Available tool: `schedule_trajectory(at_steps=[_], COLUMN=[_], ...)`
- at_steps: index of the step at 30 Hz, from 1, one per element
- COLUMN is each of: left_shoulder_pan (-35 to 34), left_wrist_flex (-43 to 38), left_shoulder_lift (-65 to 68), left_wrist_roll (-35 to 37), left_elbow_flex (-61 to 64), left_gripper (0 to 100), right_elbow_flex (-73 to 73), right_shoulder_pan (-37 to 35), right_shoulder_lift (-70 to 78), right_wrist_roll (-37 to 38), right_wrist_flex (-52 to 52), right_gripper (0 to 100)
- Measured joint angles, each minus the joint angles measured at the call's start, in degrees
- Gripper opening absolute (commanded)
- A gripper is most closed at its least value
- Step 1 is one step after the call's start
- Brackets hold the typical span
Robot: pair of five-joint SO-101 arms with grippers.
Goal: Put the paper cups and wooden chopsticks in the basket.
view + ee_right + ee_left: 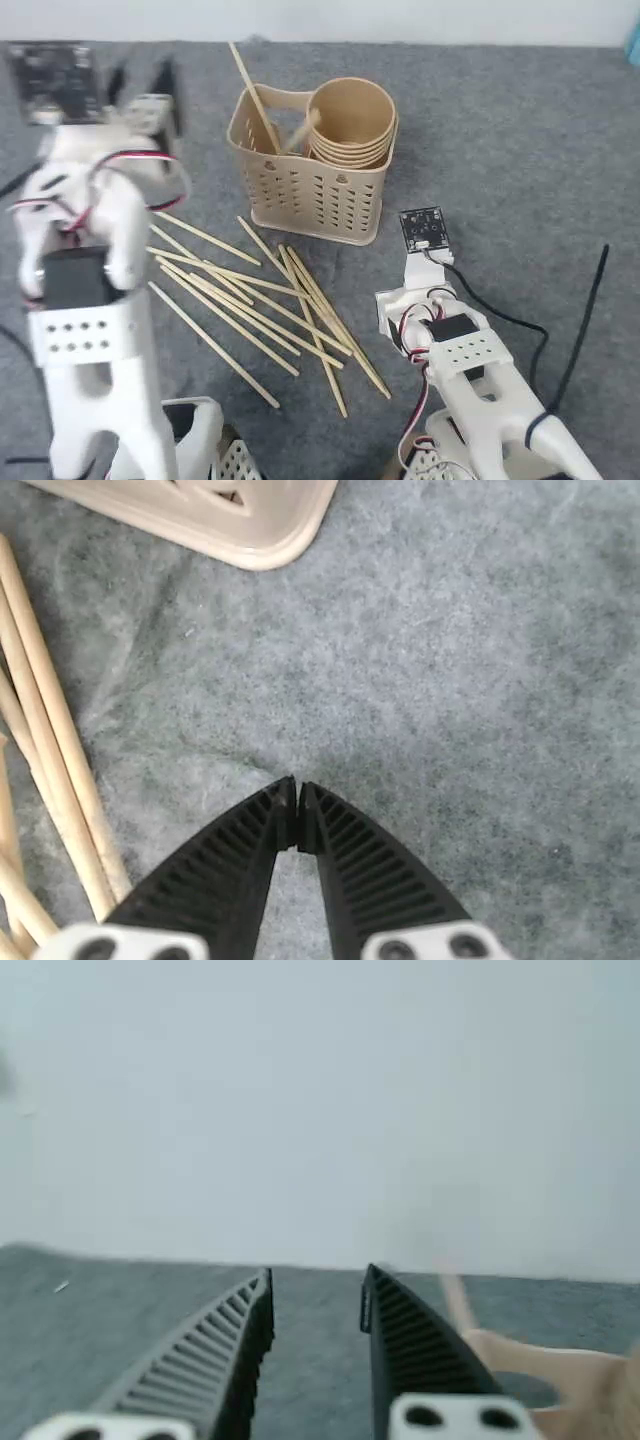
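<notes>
Hanging low over the grey mat (520,160), the right gripper (297,820) has its jaws pressed together on nothing, near the basket's corner and just beside the loose chopsticks (302,300) scattered on the mat. Beyond them stands the basket (310,195), holding the stacked cups (350,120) in its right side and a leaning chopstick (252,90) in its left. Farther back and to the left, the left gripper (318,1278) is raised, jaws apart and empty.

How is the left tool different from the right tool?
The left tool is open; the right tool is shut. The left tool points out toward the wall; the right tool points down at the grey mat. Both are black, ridged and empty.
</notes>
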Motion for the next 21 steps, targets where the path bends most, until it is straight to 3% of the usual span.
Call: schedule_trajectory(at_steps=[8, 15, 21], left_shoulder_pan=[-14.3, -15.7, -16.4], left_wrist_flex=[3.2, 3.2, 3.2], left_shoulder_lift=[10.3, 30.9, 48.1], left_wrist_roll=[0.0, 0.8, 9.1], left_elbow_flex=[0.0, -1.4, -11.3], left_gripper=[12, 12, 12], right_elbow_flex=[0.0, 0.0, 0.4], right_shoulder_pan=[0.0, 0.0, 0.0], right_shoulder_lift=[0.0, 0.0, 0.0], right_wrist_roll=[0.0, 0.0, 0.0], right_wrist_flex=[0.0, 0.0, 0.0], right_gripper=[1.9, 1.9, 1.9])
